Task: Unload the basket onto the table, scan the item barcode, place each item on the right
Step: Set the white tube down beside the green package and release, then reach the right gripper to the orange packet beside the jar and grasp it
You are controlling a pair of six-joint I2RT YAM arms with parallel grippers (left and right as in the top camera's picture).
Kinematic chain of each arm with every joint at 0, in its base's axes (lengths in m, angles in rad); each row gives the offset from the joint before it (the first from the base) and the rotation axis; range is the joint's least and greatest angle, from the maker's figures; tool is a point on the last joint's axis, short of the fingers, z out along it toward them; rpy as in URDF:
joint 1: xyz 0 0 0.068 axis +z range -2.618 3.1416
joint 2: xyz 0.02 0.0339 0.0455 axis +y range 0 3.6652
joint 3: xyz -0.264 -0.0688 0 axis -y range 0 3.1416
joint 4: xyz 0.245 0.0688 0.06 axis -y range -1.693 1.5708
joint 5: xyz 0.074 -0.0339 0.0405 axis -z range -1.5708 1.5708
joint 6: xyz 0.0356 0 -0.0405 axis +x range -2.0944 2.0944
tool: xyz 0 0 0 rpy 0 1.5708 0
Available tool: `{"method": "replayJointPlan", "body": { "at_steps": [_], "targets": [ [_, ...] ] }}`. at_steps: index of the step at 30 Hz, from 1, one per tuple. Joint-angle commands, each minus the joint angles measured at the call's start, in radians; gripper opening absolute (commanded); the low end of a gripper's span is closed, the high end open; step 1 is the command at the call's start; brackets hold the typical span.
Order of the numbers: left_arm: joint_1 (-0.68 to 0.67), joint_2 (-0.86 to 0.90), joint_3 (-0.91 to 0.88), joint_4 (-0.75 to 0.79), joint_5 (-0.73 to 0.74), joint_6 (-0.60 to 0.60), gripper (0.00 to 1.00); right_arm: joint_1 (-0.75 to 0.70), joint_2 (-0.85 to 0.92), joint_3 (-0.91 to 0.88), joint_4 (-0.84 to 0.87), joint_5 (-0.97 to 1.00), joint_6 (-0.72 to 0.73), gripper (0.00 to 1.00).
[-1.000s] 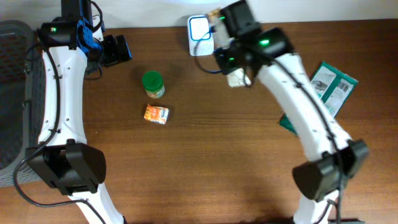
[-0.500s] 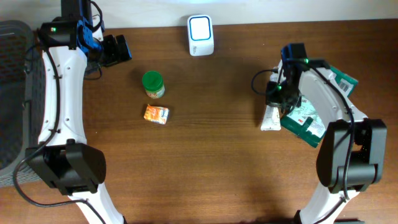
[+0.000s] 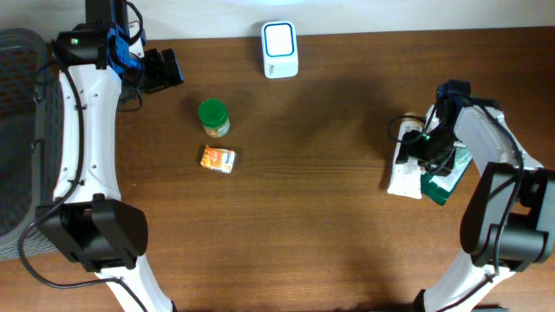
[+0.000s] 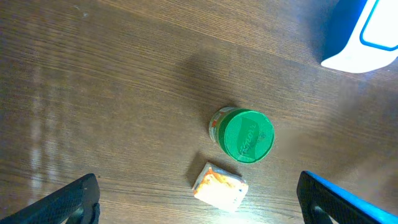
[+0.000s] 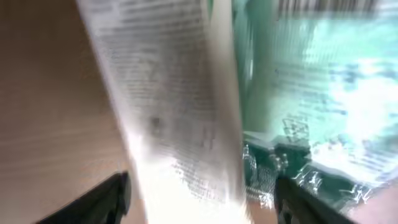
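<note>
A white printed packet (image 3: pixel 405 171) lies flat on the table at the right, partly over the green packets (image 3: pixel 446 173). My right gripper (image 3: pixel 423 146) is around its middle. In the right wrist view, that gripper (image 5: pixel 202 200) is open, its fingers standing either side of the white packet (image 5: pixel 174 124) with a gap to it on the right. The white scanner (image 3: pixel 280 39) stands at the back centre. My left gripper (image 3: pixel 165 69) is open at the back left, holding nothing.
A green-lidded jar (image 3: pixel 213 116) and a small orange packet (image 3: pixel 218 159) sit left of centre; the left wrist view shows the jar (image 4: pixel 247 135), the orange packet (image 4: pixel 219 185) and a corner of the scanner (image 4: pixel 367 34). A grey mesh chair (image 3: pixel 17 130) stands past the table's left edge.
My right arm carried the white packet from the scanner down to the right side, laid it by the green packets, and opened its jaws. The left arm has not moved.
</note>
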Motion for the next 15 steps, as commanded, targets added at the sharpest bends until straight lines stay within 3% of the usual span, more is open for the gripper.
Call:
{"method": "replayJointPlan", "body": {
  "at_steps": [1, 5, 7, 15],
  "targets": [
    [0.002, -0.010, 0.009, -0.002, -0.007, 0.006, 0.99, 0.008, -0.023, 0.219, -0.150, -0.008, -0.045, 0.71],
    [0.002, -0.010, 0.009, -0.002, -0.006, 0.006, 0.99, 0.093, -0.023, 0.409, -0.246, -0.198, -0.114, 0.70],
    [0.002, -0.010, 0.009, -0.002, -0.006, 0.006, 0.99, 0.176, -0.023, 0.409, -0.189, -0.275, -0.124, 0.68],
    [0.002, -0.010, 0.009, -0.002, -0.006, 0.006, 0.99, 0.560, 0.020, 0.409, 0.171, -0.271, -0.148, 0.68]
  ]
}}
